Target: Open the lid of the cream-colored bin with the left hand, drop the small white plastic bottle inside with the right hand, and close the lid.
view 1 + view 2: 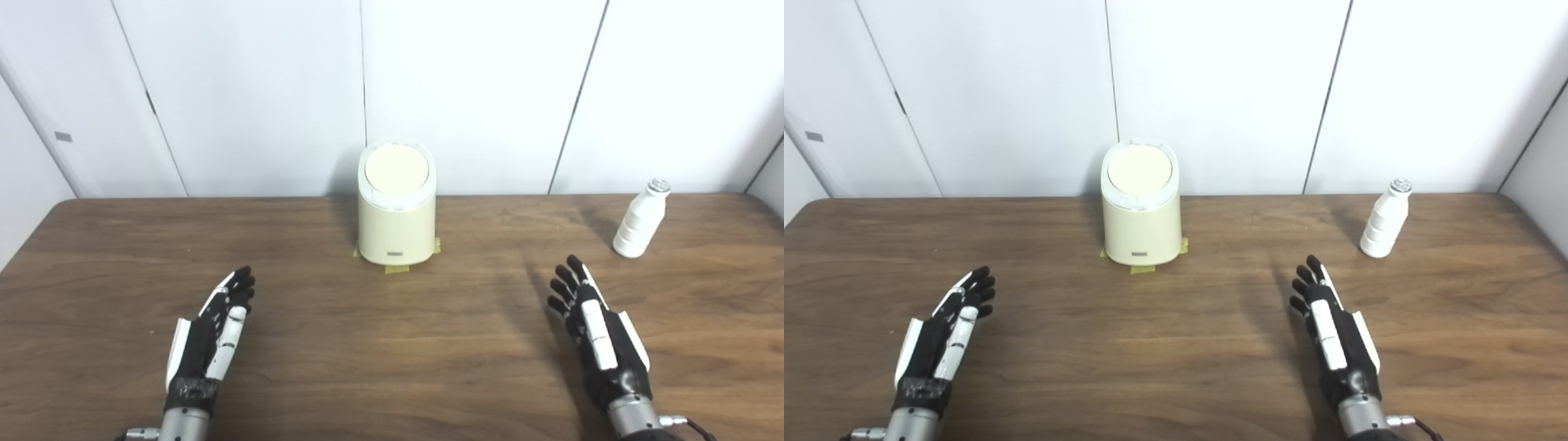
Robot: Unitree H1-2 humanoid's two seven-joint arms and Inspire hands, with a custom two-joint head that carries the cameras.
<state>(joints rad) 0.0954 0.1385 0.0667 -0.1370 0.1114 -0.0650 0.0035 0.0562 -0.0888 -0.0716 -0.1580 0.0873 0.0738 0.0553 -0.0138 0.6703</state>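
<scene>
A cream-colored bin [396, 226] stands upright at the back middle of the wooden table, its round lid [396, 171] down flat. The small white plastic bottle [640, 219] stands upright at the back right, apart from everything. My left hand [211, 334] rests low over the table at the front left, fingers stretched out and holding nothing. My right hand [597, 327] is at the front right, likewise open and empty, its fingertips a short way in front of and left of the bottle.
Yellow tape strips [397, 269] mark the bin's foot. The brown table [392, 343] runs back to white wall panels [257, 92]. A side wall closes in at the far right [1540, 177].
</scene>
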